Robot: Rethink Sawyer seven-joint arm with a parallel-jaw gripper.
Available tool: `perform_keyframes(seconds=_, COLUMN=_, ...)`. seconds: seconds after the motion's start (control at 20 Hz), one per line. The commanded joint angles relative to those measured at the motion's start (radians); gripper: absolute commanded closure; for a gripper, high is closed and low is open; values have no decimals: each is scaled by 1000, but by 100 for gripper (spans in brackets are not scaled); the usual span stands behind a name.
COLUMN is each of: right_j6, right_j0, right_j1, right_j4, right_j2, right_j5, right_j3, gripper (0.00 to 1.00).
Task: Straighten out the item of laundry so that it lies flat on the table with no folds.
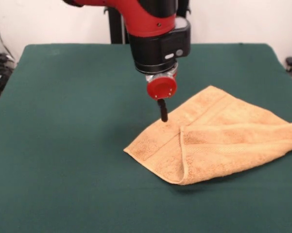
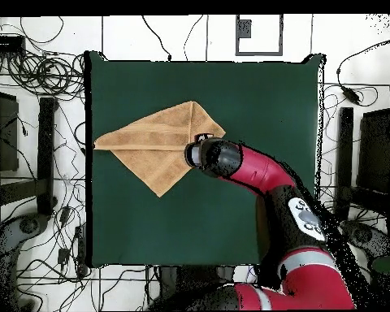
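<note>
Green table [image 1: 63, 145] bears folded towel [image 1: 218, 141]; both views show cables [image 2: 36, 73].

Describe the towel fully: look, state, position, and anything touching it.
The towel is orange-tan terry with woven border bands. It is folded over itself, one layer doubled toward the camera in the front view, so it is not flat. It lies on the green table, one corner reaching the table's edge. The gripper stands at its far edge; contact is unclear.

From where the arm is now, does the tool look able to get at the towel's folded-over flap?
Probably yes. The tool hangs just over the towel near its fold, and nothing else on the table stands between them.
</note>
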State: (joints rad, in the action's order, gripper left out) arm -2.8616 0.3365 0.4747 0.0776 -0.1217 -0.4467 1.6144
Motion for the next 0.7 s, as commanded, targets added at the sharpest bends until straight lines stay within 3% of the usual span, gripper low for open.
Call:
perform_keyframes(seconds=0.05, right_j6=71, right_j0=64, right_j1=-51, right_j4=-5, right_j2=-254, right_j5=106, right_j3=159, gripper=0)
perform_keyframes(seconds=0.7, right_j6=74, right_j0=109, right_j1=-80, right_j4=-74, right_j2=-291, right_j5=137, right_j3=138, gripper=0)
